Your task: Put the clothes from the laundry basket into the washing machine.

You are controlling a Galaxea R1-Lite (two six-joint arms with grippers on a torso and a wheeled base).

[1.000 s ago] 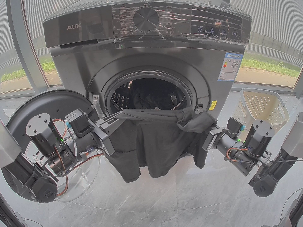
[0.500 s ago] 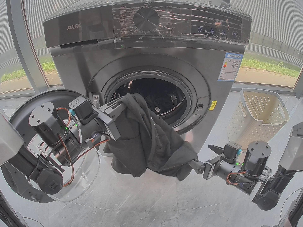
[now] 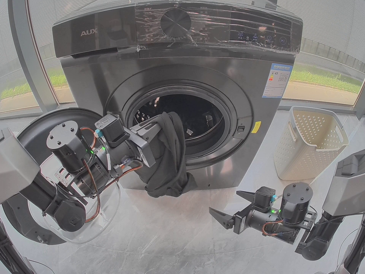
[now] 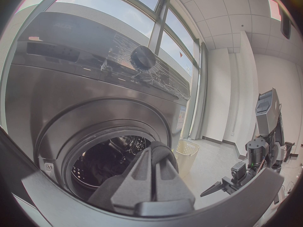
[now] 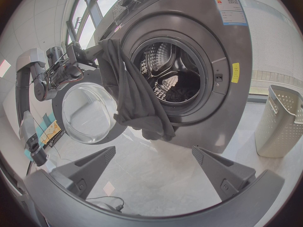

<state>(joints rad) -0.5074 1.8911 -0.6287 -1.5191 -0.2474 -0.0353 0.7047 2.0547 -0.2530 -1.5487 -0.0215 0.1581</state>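
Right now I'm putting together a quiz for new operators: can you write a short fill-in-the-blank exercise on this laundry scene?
1. The left gripper is ____ on the black garment, which hangs in front of the washing machine.
2. The right gripper is ____ and holds nothing.
3. The laundry basket stands to the robot's ____ of the machine.

Missing words: shut; open; right.

left claw [image 3: 156, 126] clamps dark garment [image 3: 170, 158] | right claw [image 3: 225, 202] spread
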